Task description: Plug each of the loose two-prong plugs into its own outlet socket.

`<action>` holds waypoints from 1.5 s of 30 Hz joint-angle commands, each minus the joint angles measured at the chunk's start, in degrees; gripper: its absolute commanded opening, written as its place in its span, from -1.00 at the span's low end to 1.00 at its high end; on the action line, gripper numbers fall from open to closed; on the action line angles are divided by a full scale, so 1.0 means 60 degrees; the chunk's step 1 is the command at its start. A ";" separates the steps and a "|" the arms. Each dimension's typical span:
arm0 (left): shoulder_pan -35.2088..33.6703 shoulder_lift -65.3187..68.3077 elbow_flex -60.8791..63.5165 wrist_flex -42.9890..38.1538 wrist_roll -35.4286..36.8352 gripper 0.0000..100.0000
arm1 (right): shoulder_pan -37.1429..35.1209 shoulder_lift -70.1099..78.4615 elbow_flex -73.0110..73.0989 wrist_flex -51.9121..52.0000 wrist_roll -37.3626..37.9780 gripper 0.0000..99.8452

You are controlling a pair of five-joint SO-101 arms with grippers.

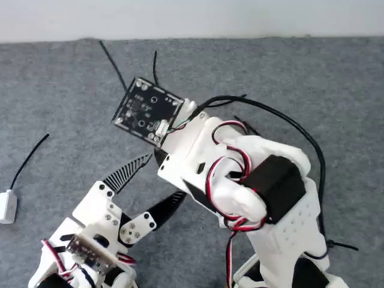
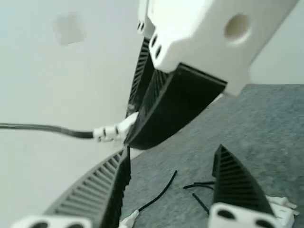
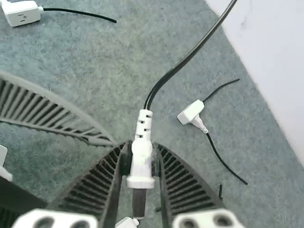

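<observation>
My right pincer (image 3: 141,151) pinches the white plastic two-prong plug (image 3: 142,126) across its body, likely light, rigid and slippery, while the white boxy outlet socket (image 1: 6,207) sits at nine o'clock.

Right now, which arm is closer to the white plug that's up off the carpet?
Right. The right arm's jaws are shut on the white plug; the left arm's jaws stand open close beside it.

- Arm shells (image 1: 288,234): white printed plastic, screw-fastened.
- Servo (image 1: 279,183): black block.
- Wiring (image 1: 211,180): red, white, black looped strands.
- Fingers (image 1: 129,171): black, ribbed, tapering.
- Wrist camera board (image 1: 149,111): black, square.
</observation>
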 commanded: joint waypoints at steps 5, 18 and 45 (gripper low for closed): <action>0.0410 -0.0161 -0.0037 -0.0630 0.0073 -0.46 | -0.0139 -0.0872 0.0044 0.0374 0.0498 -0.98; 0.2476 -0.0147 0.0989 -0.0337 -0.0015 -0.46 | -0.0139 -0.0842 0.0044 0.0300 0.0762 -0.98; 0.3604 -0.0132 -0.0945 0.0484 -0.1304 -0.46 | -0.1604 -0.2044 0.0352 0.0403 0.0777 -0.98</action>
